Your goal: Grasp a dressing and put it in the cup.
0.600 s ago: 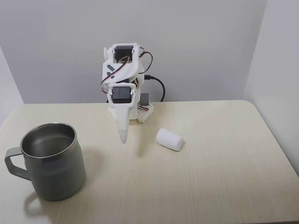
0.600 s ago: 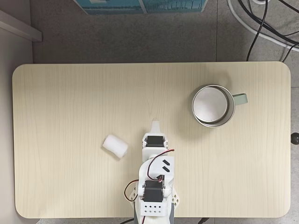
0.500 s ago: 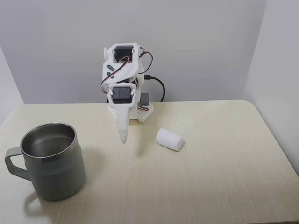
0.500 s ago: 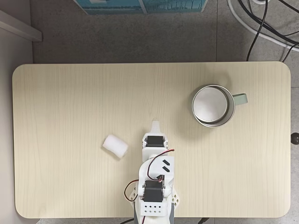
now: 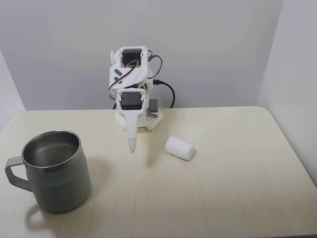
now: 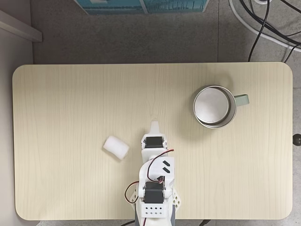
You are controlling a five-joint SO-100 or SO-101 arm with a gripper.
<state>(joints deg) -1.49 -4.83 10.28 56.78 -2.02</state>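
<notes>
The dressing lies on its side on the pale wooden surface, a little right of centre in the front fixed view; from above it sits lower left of centre, untouched, tilted at a slant across the grain. Just beside it, toward the middle of the frame, hangs the pincer, pointing down and clear of the surface, its fingers together in one slim white spike with nothing between them. From above, the tip pokes out past the arm's black motor, the dressing off to its left.

So the reach is the step in hand, by my reading. To do it well, the pincer wants to spread wide first, swing over the dressing, and turn so the fingers straddle the short way across the roll, not end to end. It looks soft, so a gentle squeeze at the middle should hold it; come down too far to one side and it may roll off.

And the cup waits at the lower left of the front view, handle toward the left edge; from above it sits upper right, well apart from the dressing. Its shiny inside looks empty.
</notes>
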